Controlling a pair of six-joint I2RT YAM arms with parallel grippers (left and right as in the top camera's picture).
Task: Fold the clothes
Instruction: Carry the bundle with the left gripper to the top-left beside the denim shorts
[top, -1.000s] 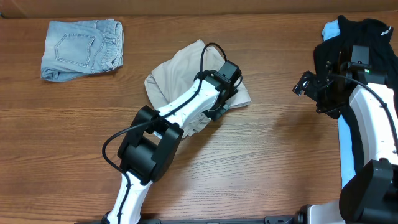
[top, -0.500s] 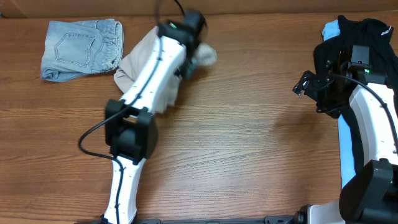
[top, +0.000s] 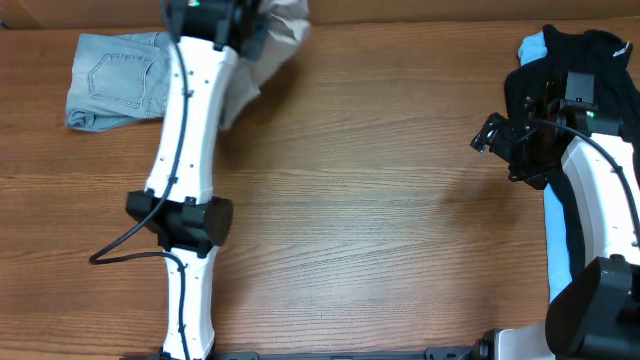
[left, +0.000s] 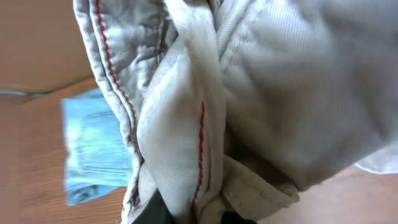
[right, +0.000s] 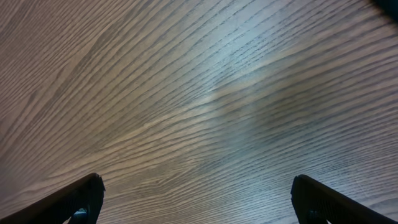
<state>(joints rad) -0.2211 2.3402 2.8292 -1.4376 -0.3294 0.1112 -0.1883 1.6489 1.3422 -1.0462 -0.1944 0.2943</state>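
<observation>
- Brown wood-grain table (top: 380, 200) fills the room's working area, bare across its whole middle.
- At the far edge, the left gripper (left: 196, 214) is clenched on the khaki shorts (left: 280, 93). Its dark tips poke out from under a thick seam with red stitching, and cloth fills nearly all of the wrist view.
- From that pinch the khaki shorts hang bunched and creased, lifted off the table at the top of the overhead view, with one loose flap trailing down beside the left arm (top: 185, 130).
- Just beside them, to the left, the denim shorts (top: 130, 75) lie flat on the table in a compact rectangle, back pocket up. They look already folded.
- Well apart on the right side, the right gripper (right: 199, 202) has its jaws spread wide and holds nothing; only bare table shows beneath it.
- Behind that gripper sits a heap: a black garment (top: 575, 50) on top and a pale-blue garment (top: 535, 45) peeking out at its edge, neither one folded.
- My reading of progress: one piece appears done, and the khaki shorts are in hand but crumpled, not laid out or creased over yet. They need to be spread flat and folded, and the heap on the right is untouched, so most of the job is left.
</observation>
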